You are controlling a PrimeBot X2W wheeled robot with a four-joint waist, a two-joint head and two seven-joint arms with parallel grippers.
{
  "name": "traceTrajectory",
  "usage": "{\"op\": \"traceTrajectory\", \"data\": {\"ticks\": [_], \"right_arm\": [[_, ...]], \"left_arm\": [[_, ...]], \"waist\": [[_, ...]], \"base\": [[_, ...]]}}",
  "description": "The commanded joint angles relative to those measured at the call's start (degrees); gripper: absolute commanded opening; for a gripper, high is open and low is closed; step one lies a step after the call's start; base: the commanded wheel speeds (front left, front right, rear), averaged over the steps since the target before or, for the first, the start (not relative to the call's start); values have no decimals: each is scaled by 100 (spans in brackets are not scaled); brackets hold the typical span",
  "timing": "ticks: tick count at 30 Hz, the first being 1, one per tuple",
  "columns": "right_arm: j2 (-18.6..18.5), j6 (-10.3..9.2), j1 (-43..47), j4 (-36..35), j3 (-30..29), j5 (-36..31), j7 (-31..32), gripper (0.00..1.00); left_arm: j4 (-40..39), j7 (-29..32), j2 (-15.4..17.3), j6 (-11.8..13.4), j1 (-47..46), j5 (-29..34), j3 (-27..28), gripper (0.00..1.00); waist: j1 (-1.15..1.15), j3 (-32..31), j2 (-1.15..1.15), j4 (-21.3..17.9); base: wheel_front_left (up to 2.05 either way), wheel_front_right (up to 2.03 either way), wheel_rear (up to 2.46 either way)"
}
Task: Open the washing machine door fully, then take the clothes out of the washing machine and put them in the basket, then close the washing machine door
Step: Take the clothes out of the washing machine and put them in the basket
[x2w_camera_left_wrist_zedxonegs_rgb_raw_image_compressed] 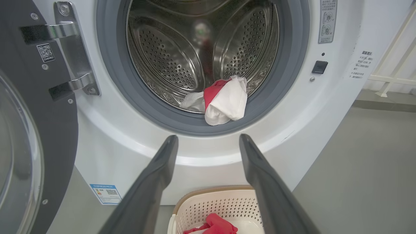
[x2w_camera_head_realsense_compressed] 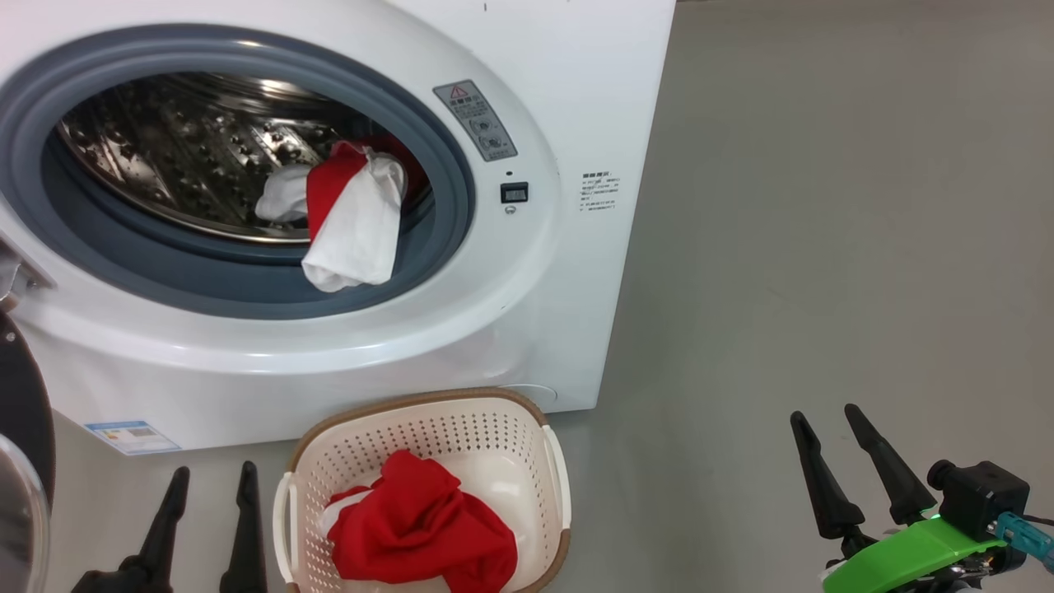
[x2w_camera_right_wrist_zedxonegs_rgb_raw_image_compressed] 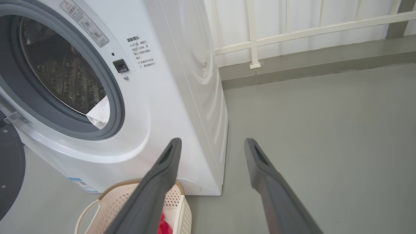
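Head view shows the washer (x2w_camera_head_realsense_compressed: 510, 329) with its door (x2w_camera_head_realsense_compressed: 25, 395) standing open at the washer's left, black rim and a bit of glass at the picture's edge. Some of the clothes (x2w_camera_head_realsense_compressed: 354, 239), red and white, lie at the lower right of the washer's mouth, draped out of the drum (x2w_camera_head_realsense_compressed: 181, 156) over the grey ring (x2w_camera_head_realsense_compressed: 247, 288). A red piece (x2w_camera_head_realsense_compressed: 420, 527) lies crumpled in the basket (x2w_camera_head_realsense_compressed: 412, 402), which stands on the floor (x2w_camera_head_realsense_compressed: 823, 206) just in front of the washer, below its mouth.

The left gripper (x2w_camera_head_realsense_compressed: 214, 469) hangs low before the washer's lower left corner, beside the basket and near the blue sticker (x2w_camera_head_realsense_compressed: 132, 436). Its fingers are spread apart and grasp nothing. The right gripper (x2w_camera_head_realsense_compressed: 825, 412) is off to the washer's right, well apart from it, over bare floor, its fingers likewise spread and empty.

Left wrist view looks straight into the washer's mouth, with the draped clothes above the spread fingers and the basket's rim below. Right wrist view takes in the washer's right side, with a white railing (x2w_camera_right_wrist_zedxonegs_rgb_raw_image_compressed: 252, 32) behind it.
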Motion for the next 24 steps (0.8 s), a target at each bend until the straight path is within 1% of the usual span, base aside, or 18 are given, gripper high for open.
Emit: {"op": "traceTrajectory", "data": {"ticks": [1,6,10,11,14,20,21,22,24], "right_arm": [[-56,37,-55,-136,130,11,-36,100],[15,37,-150,-170,133,-2,-36,100],[92,37,-278,-202,138,-19,-36,100],[92,37,-278,-202,138,-19,-36,100],[146,37,-397,-219,146,-31,-36,100],[270,37,-665,-267,143,-58,-36,100],[289,37,-705,-274,148,-62,-36,100],[329,37,-782,-288,149,-69,-36,100],[369,37,-855,-298,148,-75,-36,100]], "left_arm": [[-124,-29,37,-31,-116,5,148,100],[43,-29,52,-31,-600,22,-71,100],[477,-29,217,-31,-1344,-72,-340,100],[477,-29,217,-31,-1344,-72,-340,100],[954,-29,382,-31,-2055,-148,-498,100],[2169,-29,769,-31,-3600,-343,-847,100],[2387,-23,824,-31,-3832,-379,-935,100],[2810,15,933,-31,-4299,-462,-1111,100],[3214,71,1035,-31,-4735,-600,-1251,100]], "waist": [[0,38,0,-5],[0,280,0,-20],[0,565,0,-61],[0,565,0,-61],[0,816,0,-128],[0,1332,0,-345],[0,1407,0,-386],[0,1557,0,-464],[0,1688,0,-545]], "base": [[0,0,0],[0,0,0],[0,0,0],[0,0,0],[0,0,0],[0,0,0],[0,0,0],[0,0,0],[0,0,0]]}}
